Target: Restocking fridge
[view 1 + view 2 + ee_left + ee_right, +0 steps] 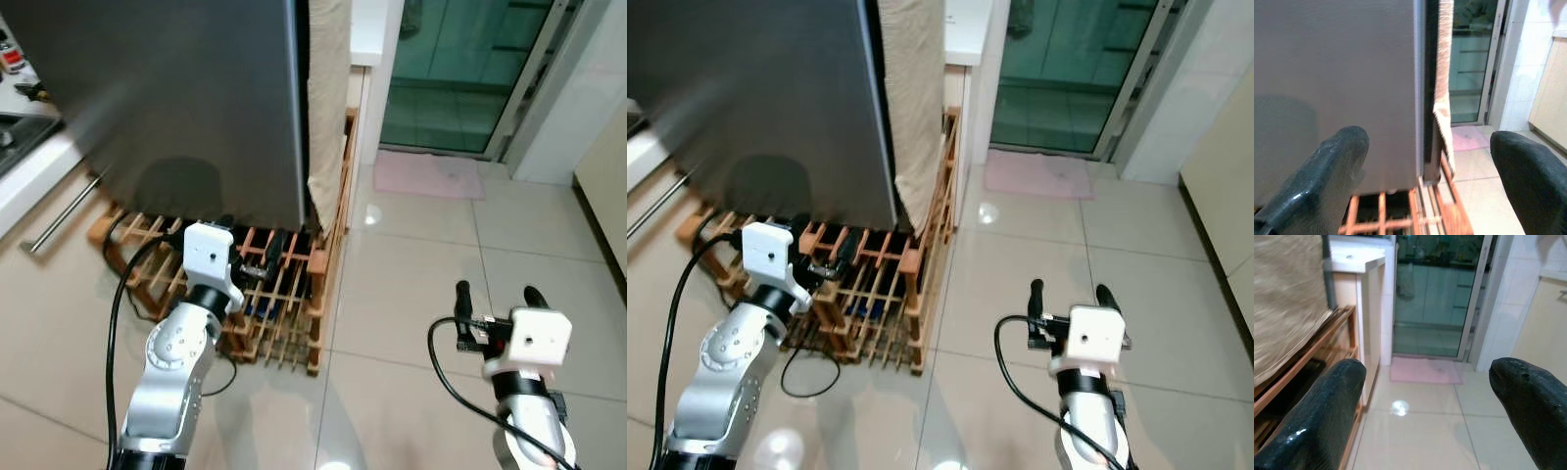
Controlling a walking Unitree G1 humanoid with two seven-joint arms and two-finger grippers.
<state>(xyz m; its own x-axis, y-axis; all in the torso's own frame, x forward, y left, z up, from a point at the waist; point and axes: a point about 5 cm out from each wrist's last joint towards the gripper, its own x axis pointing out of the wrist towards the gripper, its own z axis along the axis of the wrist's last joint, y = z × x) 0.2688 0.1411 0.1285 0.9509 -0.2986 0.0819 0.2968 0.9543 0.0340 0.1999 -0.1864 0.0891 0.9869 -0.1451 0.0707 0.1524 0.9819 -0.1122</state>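
Both silver arms sit closest to the camera. Left hand point(257, 262) has its fingers spread wide with nothing in them, probably lined up for the door edge of the tall dark grey fridge point(196, 98) straight ahead of it, which looks shut. A low wooden slatted rack point(284, 294) sits under that hand, so not much room there. Right hand point(496, 296) is also wide and empty, with open glossy beige floor tile point(421, 255) in front. A beige cloth point(328, 98) hangs between the fridge and that open side.
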